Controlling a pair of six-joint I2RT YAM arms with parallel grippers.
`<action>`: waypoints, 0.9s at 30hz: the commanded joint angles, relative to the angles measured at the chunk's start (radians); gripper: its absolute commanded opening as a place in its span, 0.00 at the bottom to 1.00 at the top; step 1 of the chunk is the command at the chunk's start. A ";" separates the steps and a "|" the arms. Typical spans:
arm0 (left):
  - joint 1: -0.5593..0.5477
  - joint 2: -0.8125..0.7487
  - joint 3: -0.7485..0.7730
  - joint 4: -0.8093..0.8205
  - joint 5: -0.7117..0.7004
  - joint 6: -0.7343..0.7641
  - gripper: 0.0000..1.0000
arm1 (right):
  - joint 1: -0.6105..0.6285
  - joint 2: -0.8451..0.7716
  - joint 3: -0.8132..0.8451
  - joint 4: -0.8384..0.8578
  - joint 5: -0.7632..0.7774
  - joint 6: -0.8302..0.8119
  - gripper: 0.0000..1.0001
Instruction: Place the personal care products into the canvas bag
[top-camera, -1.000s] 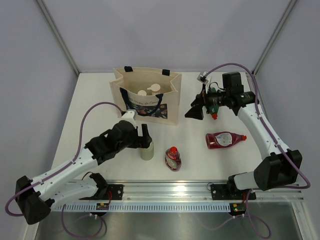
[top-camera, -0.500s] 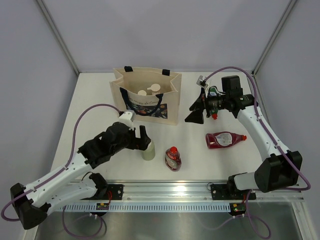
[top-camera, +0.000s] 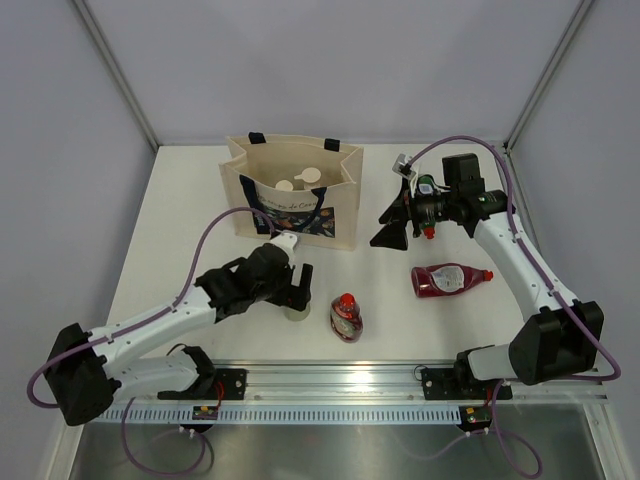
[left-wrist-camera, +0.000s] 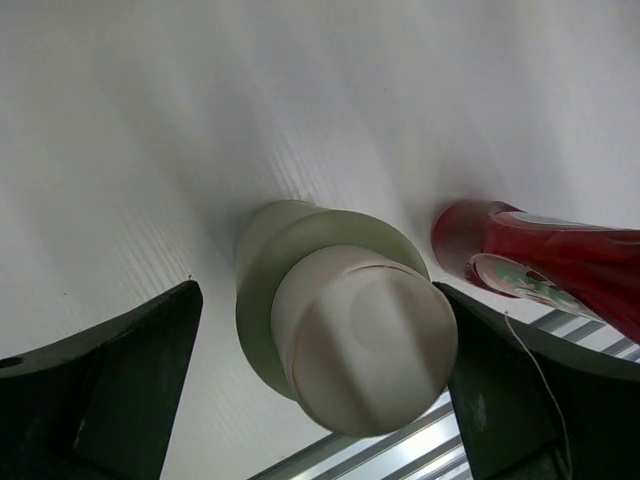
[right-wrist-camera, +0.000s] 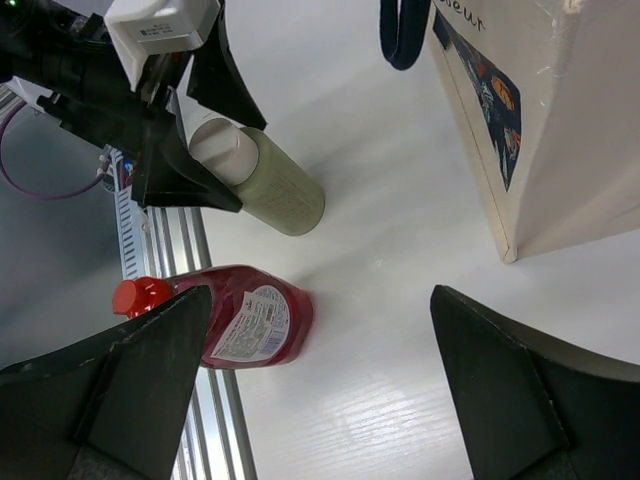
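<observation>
Spreads the left pincer (top-camera: 297, 284) wide around a pale grey-green bottle (top-camera: 295, 312), with one dark finger (left-wrist-camera: 100, 390) on either side of the cream cap (left-wrist-camera: 365, 345). Leaves a gap on each flank, narrower on the right, so no grip on it. Finds that bottle upright on the white counter (top-camera: 180, 220), directly between the fingertips. Shows an upright red squeeze bottle (top-camera: 346, 317) just to the right of this pincer, near the grey-green bottle but apart from it. Puts the canvas bag (top-camera: 340, 225) beyond the left pincer, toward the far side of the counter, mouth open upward, with two cream-capped bottles (top-camera: 285, 185) standing inside. Holds the right pincer (top-camera: 392, 226) wide as well, with nothing between its fingers, above the counter and just to the right of the bag. Looks out from that pincer across bare counter toward the left pincer, the grey-green bottle and the upright red one, with the bag's printed front and a navy handle (right-wrist-camera: 405, 35) off to one side. Sets a second red squeeze bottle (top-camera: 450, 278) on its side, closer to the arm bases than the right pincer and well apart from the bag, red cap pointing right.
</observation>
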 joint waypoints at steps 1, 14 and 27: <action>-0.027 0.047 0.046 0.051 -0.062 0.029 0.99 | -0.008 -0.013 -0.005 0.011 -0.038 -0.027 0.99; -0.062 0.056 -0.004 0.195 -0.144 0.031 0.79 | -0.008 0.006 -0.017 -0.015 -0.055 -0.073 1.00; -0.061 0.048 0.063 0.111 -0.113 0.060 0.12 | -0.008 0.013 -0.014 -0.066 -0.070 -0.144 1.00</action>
